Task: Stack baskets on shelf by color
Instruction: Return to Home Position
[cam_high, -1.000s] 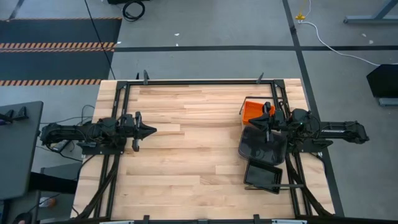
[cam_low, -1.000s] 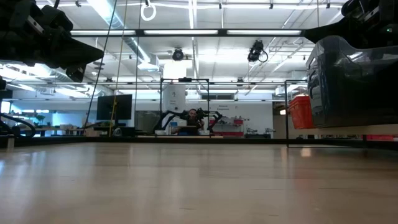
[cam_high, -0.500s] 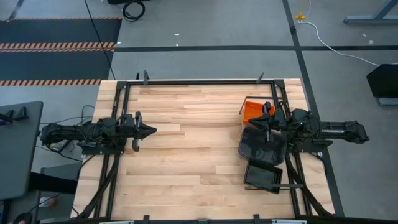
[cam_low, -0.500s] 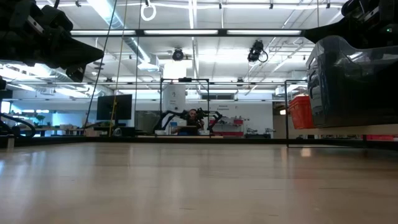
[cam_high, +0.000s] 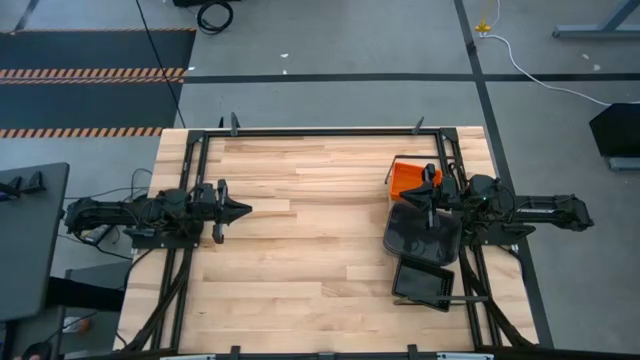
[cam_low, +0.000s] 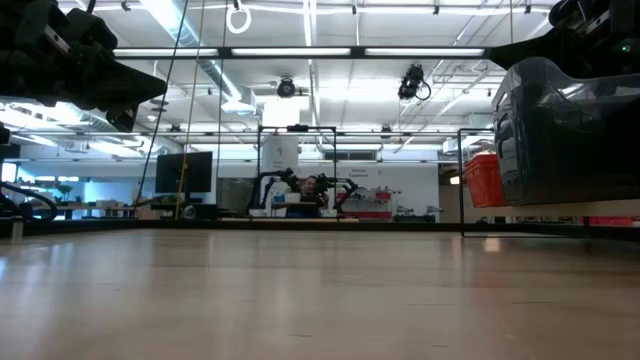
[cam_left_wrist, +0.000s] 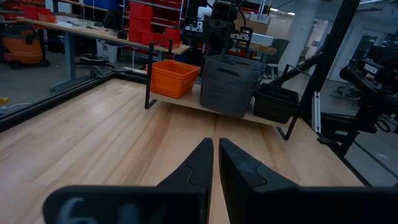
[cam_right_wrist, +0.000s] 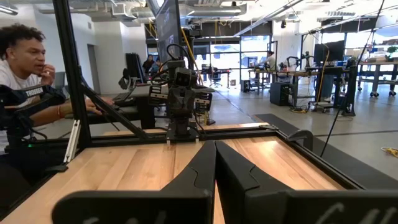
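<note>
The shelf (cam_left_wrist: 186, 102), a light board on thin dark legs, stands at the table's right side. On it, bottoms down, rest an orange basket (cam_high: 408, 178) (cam_left_wrist: 175, 78) toward the far end, a stack of dark grey baskets (cam_high: 420, 232) (cam_left_wrist: 231, 84) in the middle and a black slatted basket (cam_high: 424, 282) (cam_left_wrist: 274, 102) at the near end. My right gripper (cam_high: 410, 203) (cam_right_wrist: 216, 163) hovers shut above the shelf, pointing left. At the table's left side my left gripper (cam_high: 244, 210) (cam_left_wrist: 216, 163) is shut, level and pointing at the shelf. Neither gripper holds anything.
Bare wooden tabletop (cam_high: 310, 230) lies between the two arms. A black metal frame (cam_high: 320, 131) runs along the table's edges. A person (cam_right_wrist: 22, 71) sits beyond the table's near left corner.
</note>
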